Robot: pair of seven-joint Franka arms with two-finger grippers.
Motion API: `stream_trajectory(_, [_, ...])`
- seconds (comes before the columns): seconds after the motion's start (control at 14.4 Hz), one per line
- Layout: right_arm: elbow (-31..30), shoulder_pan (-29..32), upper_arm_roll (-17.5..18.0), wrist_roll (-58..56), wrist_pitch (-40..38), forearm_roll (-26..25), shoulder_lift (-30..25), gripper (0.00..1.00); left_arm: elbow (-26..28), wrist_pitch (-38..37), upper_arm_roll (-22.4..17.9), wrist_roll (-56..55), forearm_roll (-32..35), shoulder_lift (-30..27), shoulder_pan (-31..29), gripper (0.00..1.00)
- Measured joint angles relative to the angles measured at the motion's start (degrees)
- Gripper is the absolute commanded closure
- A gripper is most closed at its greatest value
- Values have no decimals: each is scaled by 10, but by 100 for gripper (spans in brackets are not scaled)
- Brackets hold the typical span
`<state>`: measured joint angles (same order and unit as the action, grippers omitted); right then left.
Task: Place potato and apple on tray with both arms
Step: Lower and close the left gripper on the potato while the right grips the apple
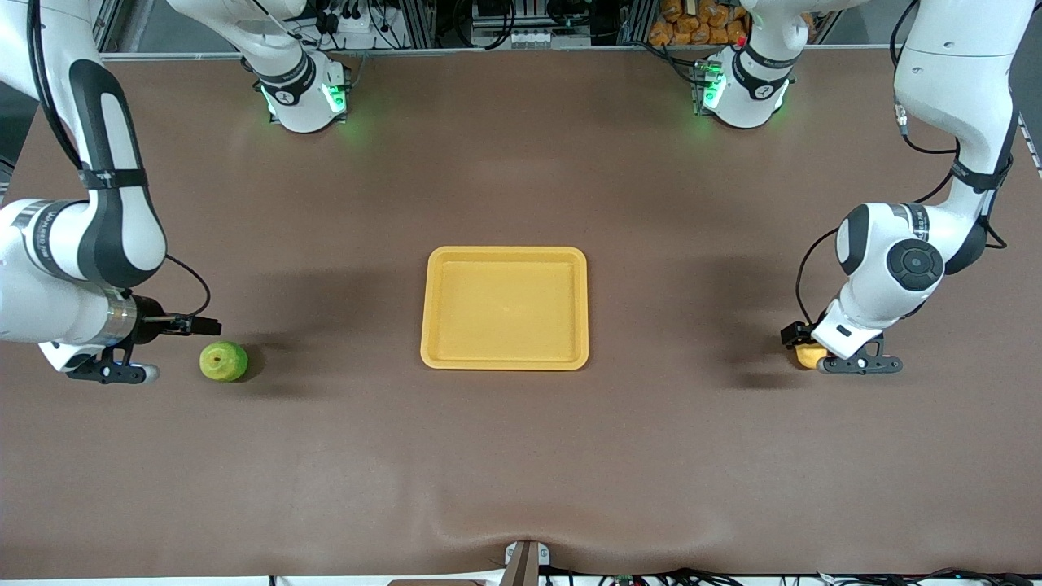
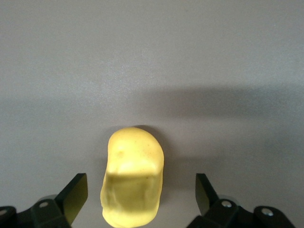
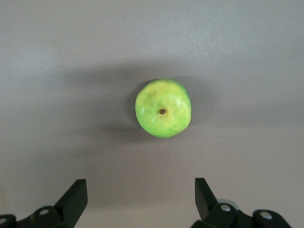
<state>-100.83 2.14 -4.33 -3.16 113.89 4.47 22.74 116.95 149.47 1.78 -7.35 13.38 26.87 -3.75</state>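
Observation:
The yellow potato lies on the brown table at the left arm's end. My left gripper is low over it and open. In the left wrist view the potato lies between the two fingers of my left gripper, with a gap on each side. The green apple lies at the right arm's end, stem dimple up. My right gripper is open and empty beside it. In the right wrist view the apple sits ahead of my right gripper, apart from the fingertips. The yellow-orange tray lies empty at mid-table.
The two arm bases stand lit green at the table edge farthest from the front camera. A dark clamp sits at the table edge nearest that camera. Bare brown tabletop lies between the tray and each item.

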Motion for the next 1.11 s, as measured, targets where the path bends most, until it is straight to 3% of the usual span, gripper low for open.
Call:
stream_trajectory(0.55, [-73,1,-1,-31,144,0,-9,0,-9,0,-2,0,0,21,-1,8])
stream_trajectory(0.9, [-85,10,-3,-66,216,0,10,0,-10,0,-3,0,1,22,-9,13])
stream_trajectory(1.11, [-85,17,-4,-74,229,3,28,0,-10,0,-3,0,1,22,-10,23])
